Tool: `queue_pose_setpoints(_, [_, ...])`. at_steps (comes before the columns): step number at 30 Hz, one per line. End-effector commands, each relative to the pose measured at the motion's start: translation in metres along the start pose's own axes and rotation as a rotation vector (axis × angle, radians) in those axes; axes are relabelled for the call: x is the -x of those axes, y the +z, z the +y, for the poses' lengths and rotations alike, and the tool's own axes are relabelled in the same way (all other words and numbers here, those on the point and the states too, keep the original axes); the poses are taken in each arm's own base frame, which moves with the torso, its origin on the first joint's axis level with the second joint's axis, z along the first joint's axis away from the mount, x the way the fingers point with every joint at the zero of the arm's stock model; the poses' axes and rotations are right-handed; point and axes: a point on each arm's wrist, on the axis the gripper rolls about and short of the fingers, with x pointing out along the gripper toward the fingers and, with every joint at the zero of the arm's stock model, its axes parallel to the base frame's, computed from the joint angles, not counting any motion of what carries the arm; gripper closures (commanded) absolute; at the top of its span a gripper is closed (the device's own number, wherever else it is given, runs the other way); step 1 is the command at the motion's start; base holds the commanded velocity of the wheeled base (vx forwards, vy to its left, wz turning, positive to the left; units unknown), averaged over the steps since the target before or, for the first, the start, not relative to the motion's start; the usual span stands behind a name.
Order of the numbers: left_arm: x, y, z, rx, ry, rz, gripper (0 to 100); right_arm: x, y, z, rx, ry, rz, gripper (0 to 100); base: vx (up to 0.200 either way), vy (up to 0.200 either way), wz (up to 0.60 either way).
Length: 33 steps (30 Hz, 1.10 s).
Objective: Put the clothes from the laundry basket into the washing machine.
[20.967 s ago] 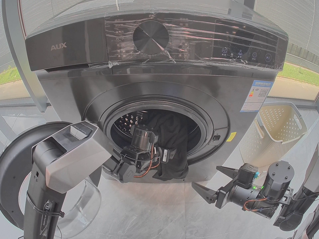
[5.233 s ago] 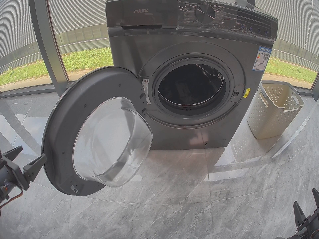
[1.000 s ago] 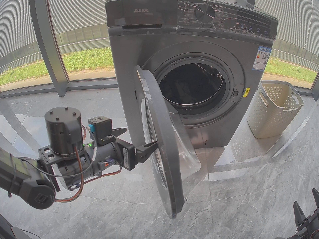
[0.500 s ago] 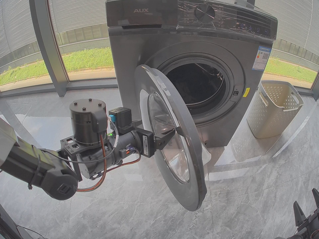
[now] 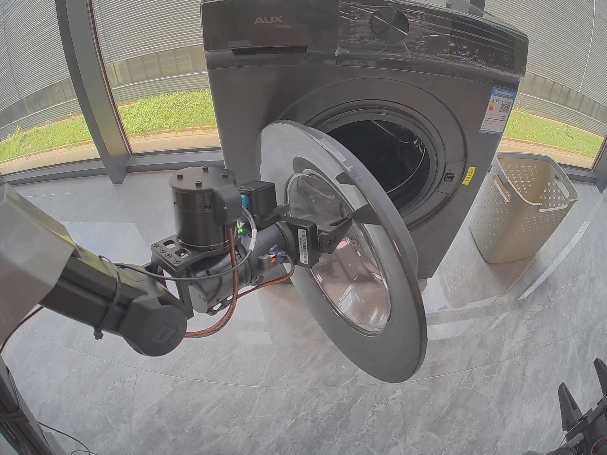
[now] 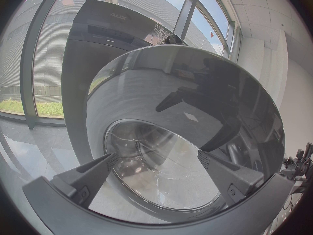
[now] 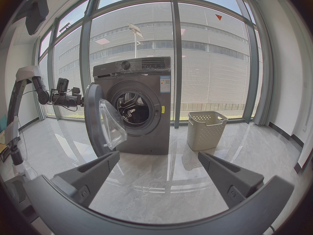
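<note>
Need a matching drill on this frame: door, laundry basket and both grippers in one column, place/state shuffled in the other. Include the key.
Column A
1. washing machine door
2. laundry basket
3. left gripper
4. right gripper

Column B
a. open, over the floor, well clear of the washing machine
b. partly open
c. upright on the floor beside the washing machine
d. open, fingers at the door's outer face

Pairs: 1-b, 2-c, 3-d, 4-a
</note>
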Motion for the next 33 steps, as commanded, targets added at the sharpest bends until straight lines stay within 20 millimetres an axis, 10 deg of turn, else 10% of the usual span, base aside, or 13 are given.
queue_pose_setpoints(1, [-0.014, -0.002, 0.000, 0.000, 0.005, -0.010, 0, 0.000, -0.003, 0.000, 0.001, 0.001, -0.006, 0, 0.000, 0.000, 0.00])
queue_pose_setpoints(33, [-0.068, 0.010, 0.017, 0.138, 0.139, -0.139, 0, 0.000, -0.003, 0.000, 0.001, 0.001, -0.006, 0, 0.000, 0.000, 0.00])
